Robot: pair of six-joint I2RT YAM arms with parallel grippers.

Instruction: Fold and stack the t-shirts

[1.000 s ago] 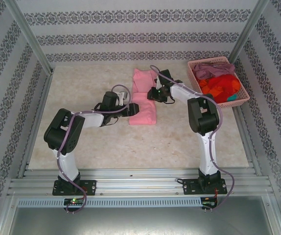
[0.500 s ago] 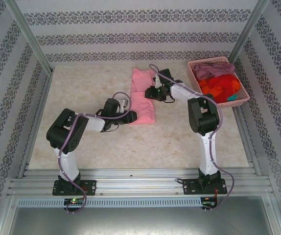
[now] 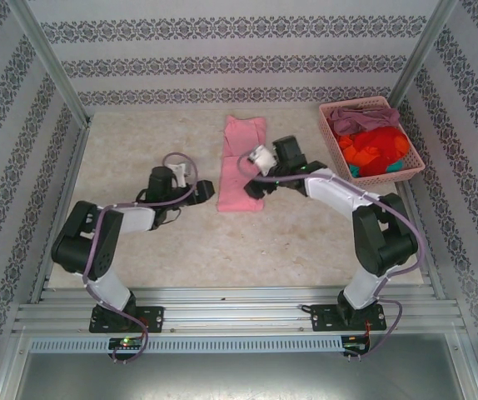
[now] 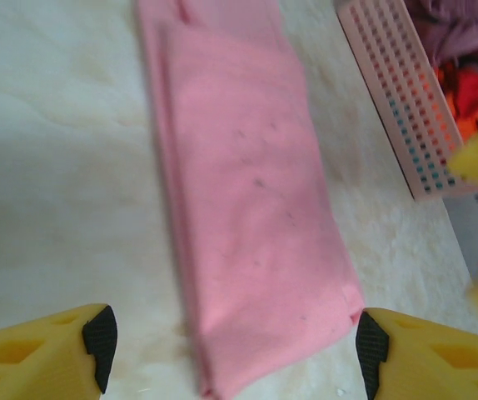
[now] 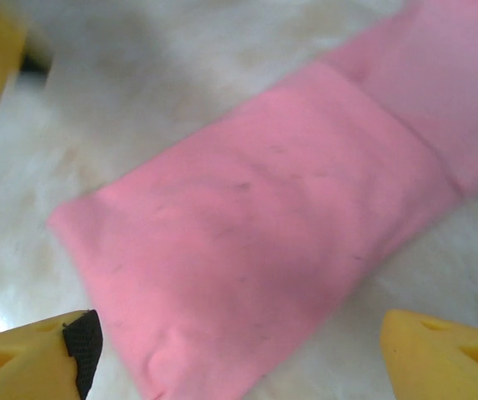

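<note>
One pink t-shirt, apparently folded lengthwise

Ahead of the jaws of the left gripper, the light pink t-shirt is running out past the upper edge, while right of them the basket is getting cut off and its heaped t-shirts are blurring together.
</note>
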